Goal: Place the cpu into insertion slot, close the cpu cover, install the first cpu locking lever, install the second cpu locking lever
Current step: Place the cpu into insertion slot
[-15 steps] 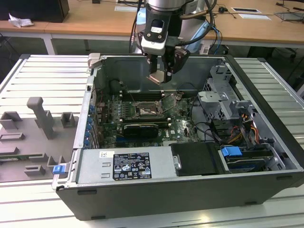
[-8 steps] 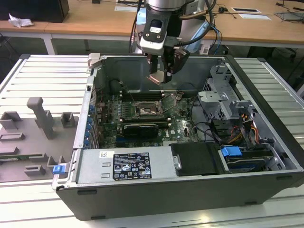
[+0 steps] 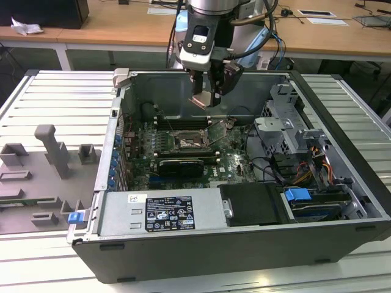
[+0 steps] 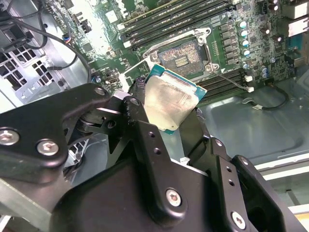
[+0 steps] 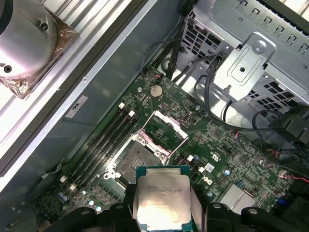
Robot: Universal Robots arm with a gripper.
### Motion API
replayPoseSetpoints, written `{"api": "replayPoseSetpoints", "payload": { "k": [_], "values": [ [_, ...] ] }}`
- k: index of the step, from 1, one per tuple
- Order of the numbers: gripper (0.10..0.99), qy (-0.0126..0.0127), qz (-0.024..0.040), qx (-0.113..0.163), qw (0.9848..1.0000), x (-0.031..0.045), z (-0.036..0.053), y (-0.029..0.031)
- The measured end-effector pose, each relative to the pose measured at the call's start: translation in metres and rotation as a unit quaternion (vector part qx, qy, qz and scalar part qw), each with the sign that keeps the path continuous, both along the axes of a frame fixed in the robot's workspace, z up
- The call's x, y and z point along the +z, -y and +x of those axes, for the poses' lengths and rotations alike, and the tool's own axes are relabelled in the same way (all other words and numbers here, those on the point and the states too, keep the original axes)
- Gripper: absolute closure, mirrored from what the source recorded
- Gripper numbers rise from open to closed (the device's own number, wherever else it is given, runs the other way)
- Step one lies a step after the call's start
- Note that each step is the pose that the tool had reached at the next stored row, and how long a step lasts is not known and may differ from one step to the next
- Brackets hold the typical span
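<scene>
Case wall: the dark near side of the open computer case [image 3: 244,259] is seen along the bottom of the exterior view, with the labelled power supply [image 3: 159,213] just behind it.
Far left: grey fixture blocks [image 3: 52,149] are set on the ribbed table [image 3: 61,91], and a small blue clip [image 3: 75,216] is seen beside the case's corner.
Centre left: the insertion slot [image 3: 186,143] is laid flat on the green motherboard [image 3: 235,162], between the memory slots [image 3: 180,119] behind it and a long black expansion card [image 3: 180,166] in front of it.
Slot state: in both wrist views the dark contact field [image 4: 181,55] [image 5: 133,162] is exposed.
Cover: the cpu cover [image 5: 172,123] is raised off the slot, hinged up at one edge.
Lever: a thin locking lever [image 4: 231,81] is swung out from a corner of the frame.
Centre: the gripper [image 3: 204,97] is held above the motherboard, near the case's back wall.
Grip: the fingers [image 4: 137,104] are clamped on opposite edges of the cpu [image 4: 171,104] [image 5: 161,200], silver top outward.
Chip position: the cpu is held in the air above the board, apart from the slot.
Right: a silver drive cage [image 3: 287,122] and a blue tab [image 3: 297,196] are seen among cables.
</scene>
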State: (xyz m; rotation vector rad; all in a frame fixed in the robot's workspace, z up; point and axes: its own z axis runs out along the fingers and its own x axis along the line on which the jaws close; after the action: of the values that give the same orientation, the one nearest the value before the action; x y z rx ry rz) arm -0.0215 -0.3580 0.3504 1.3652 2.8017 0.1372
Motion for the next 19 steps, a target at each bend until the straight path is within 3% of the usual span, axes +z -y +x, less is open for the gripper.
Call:
{"api": "replayPoseSetpoints", "payload": {
  "k": [19],
  "values": [
    [0.557,0.0000,0.0001,-0.035,0.9994,-0.0011,-0.0002,0.0000]
  ]
}}
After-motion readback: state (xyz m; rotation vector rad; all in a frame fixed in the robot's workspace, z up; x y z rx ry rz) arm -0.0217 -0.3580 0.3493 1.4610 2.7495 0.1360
